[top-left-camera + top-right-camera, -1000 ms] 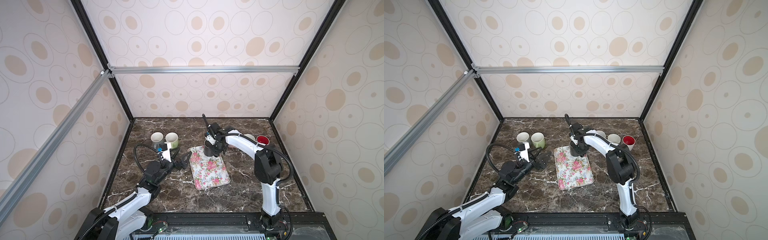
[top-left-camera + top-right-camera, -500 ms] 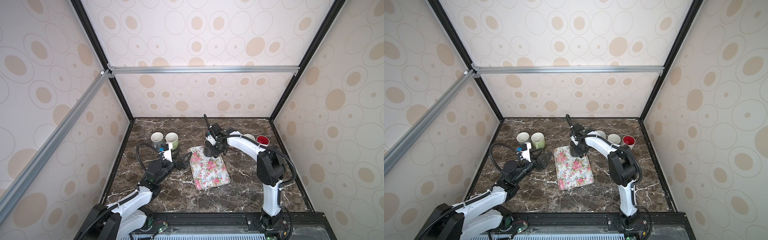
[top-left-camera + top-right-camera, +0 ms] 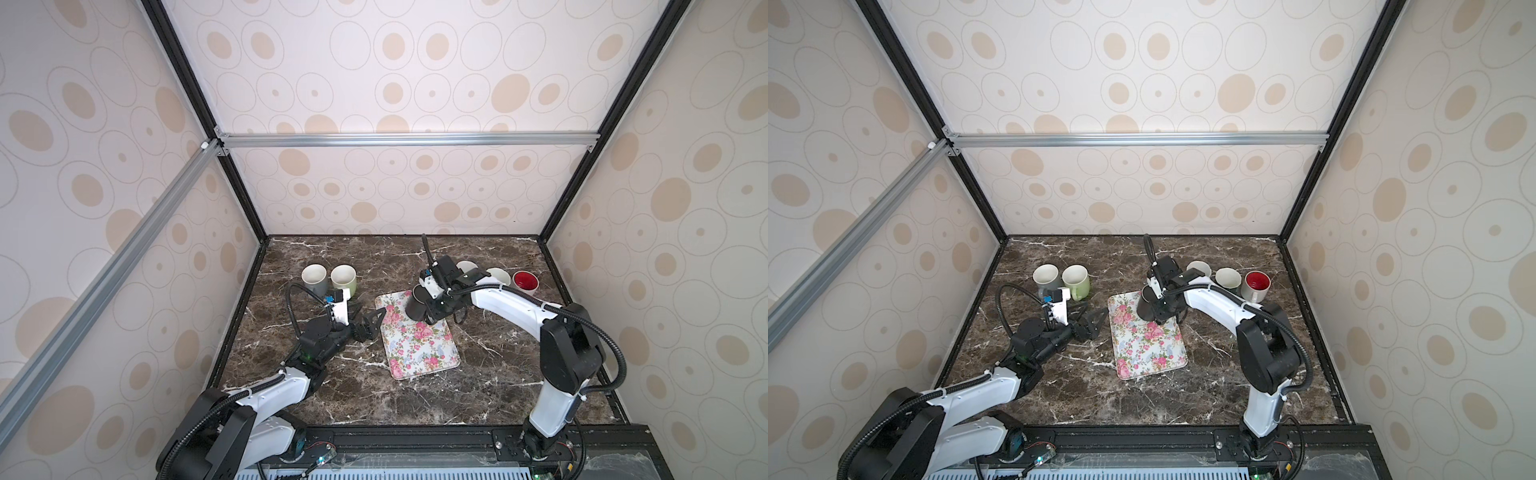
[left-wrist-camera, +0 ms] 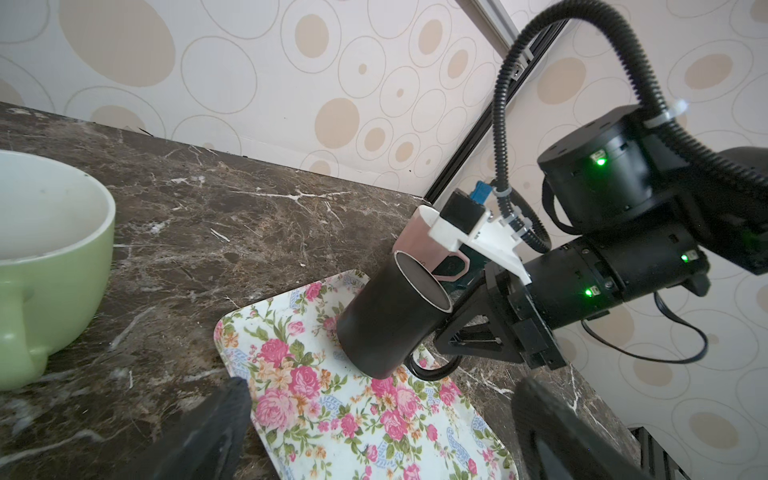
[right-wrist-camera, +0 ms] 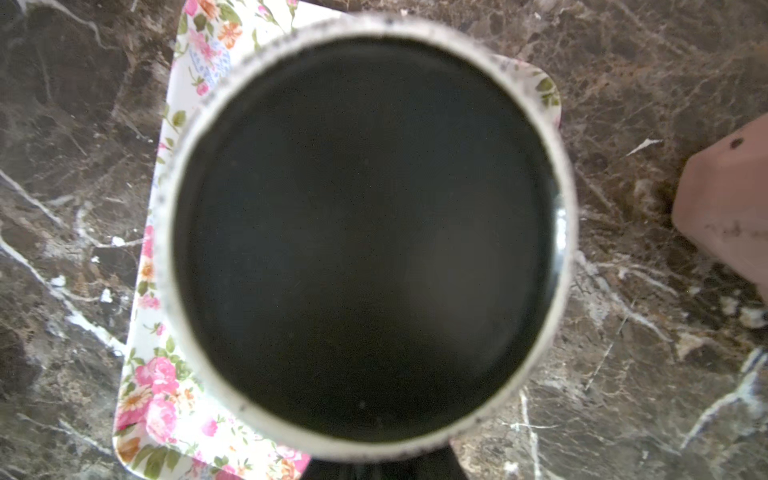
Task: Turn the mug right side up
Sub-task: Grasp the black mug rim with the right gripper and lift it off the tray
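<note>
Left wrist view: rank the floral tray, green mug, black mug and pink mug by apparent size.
1. floral tray
2. green mug, close to the camera and cropped, so this rank is unsure
3. black mug
4. pink mug, partly hidden

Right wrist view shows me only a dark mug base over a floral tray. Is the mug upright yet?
Observer: Not yet: in the left wrist view the black mug leans, base up, mouth low over the floral tray.
Operator: What holds it?
Observer: The right gripper, shut on the black mug at its handle side.
Operator: And the left arm?
Observer: The left gripper is open and empty, beside the floral tray's left edge in both top views.
</note>
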`<state>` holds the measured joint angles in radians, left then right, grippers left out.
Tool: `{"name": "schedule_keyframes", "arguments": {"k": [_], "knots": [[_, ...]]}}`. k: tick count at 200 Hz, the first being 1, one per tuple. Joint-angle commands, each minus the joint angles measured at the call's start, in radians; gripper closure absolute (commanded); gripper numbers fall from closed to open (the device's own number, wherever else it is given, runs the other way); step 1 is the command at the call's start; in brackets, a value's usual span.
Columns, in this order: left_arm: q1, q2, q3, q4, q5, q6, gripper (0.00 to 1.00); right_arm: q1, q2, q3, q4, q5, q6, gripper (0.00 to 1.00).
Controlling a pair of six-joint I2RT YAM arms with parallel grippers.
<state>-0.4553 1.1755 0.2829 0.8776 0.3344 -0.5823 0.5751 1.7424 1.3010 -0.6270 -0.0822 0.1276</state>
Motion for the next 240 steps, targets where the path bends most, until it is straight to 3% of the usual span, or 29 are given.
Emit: {"name": "schedule_keyframes", "arguments": {"k": [1,73,136,181,240], "knots": [[0.003,0.008,0.009,0.033,0.011,0.006,0.02,0.006,-0.098,-0.054,0.145,-0.030,0.078,1.00],[0.003,0.048,0.004,0.081,0.041,-0.027,0.02,0.006,-0.268,-0.251,0.313,-0.037,0.240,1.00],[0.003,0.066,0.012,0.104,0.068,-0.052,0.02,0.008,-0.408,-0.343,0.412,-0.047,0.294,1.00],[0.003,0.039,0.012,0.085,0.061,-0.049,0.01,0.006,-0.448,-0.367,0.513,-0.058,0.328,1.00],[0.003,-0.061,-0.008,0.103,0.075,-0.110,0.02,0.002,-0.455,-0.381,0.685,-0.159,0.373,1.00]]}}
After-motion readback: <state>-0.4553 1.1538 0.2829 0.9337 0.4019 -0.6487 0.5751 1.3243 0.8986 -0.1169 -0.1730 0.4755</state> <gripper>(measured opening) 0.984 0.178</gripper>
